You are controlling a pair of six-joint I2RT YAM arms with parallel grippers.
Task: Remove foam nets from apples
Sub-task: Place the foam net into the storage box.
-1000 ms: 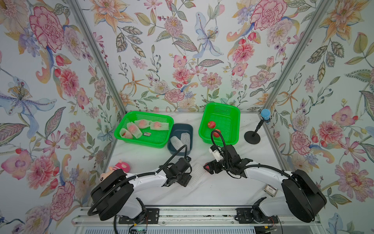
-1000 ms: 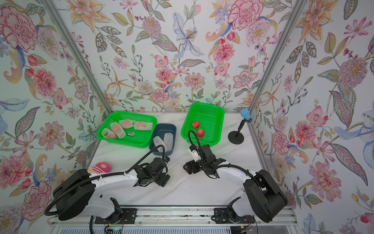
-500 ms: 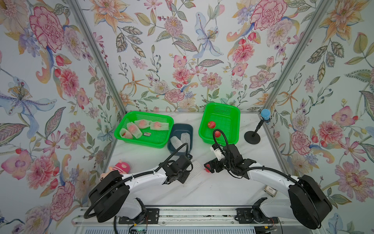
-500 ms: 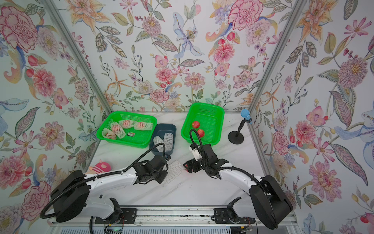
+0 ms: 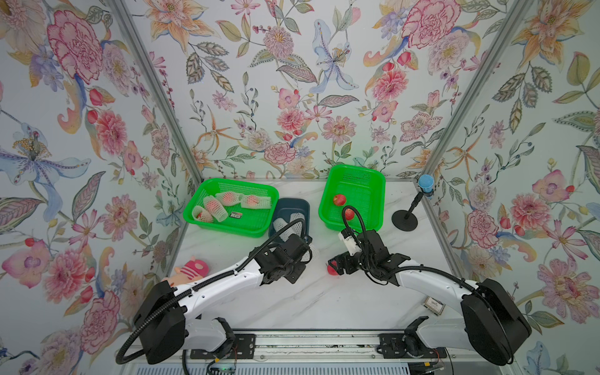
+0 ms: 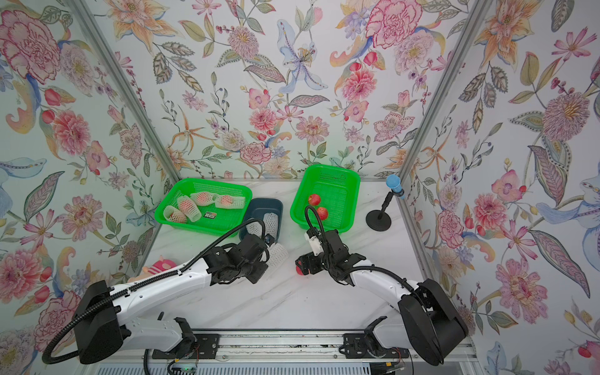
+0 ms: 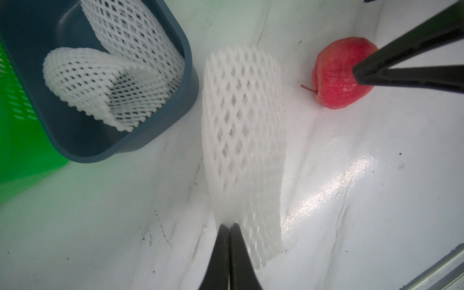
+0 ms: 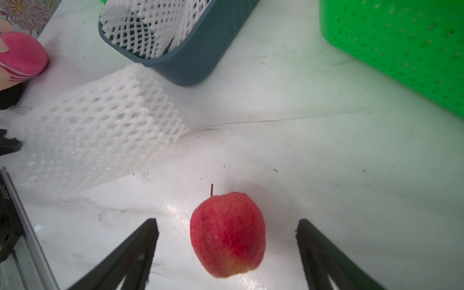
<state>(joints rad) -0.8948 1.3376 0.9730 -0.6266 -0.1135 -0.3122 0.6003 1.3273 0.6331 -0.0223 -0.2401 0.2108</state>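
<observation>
A bare red apple (image 8: 228, 234) lies on the white table between the open fingers of my right gripper (image 8: 227, 223), touching neither; in both top views the apple (image 5: 331, 270) (image 6: 299, 270) peeks out under that gripper (image 5: 336, 263). My left gripper (image 7: 229, 226) is shut on one end of an empty white foam net (image 7: 242, 140), which hangs flat beside the blue bin (image 7: 160, 130); a top view shows the net (image 6: 278, 255) off the apple. Several netted apples (image 5: 227, 199) lie in the left green basket (image 5: 194, 220). Two bare apples (image 5: 339, 199) sit in the right green basket (image 5: 354, 168).
The blue bin (image 5: 289, 204) between the baskets holds loose nets (image 5: 281, 224). A pink striped plush toy (image 5: 191, 268) lies at the left by my left arm. A black stand with a blue ball (image 5: 404, 220) is at the right, a small box (image 5: 433, 305) near the right front.
My left gripper has shut on the net and carried it away from the apple, toward the blue bin. The apple stays on the table between my right gripper's open fingers.
</observation>
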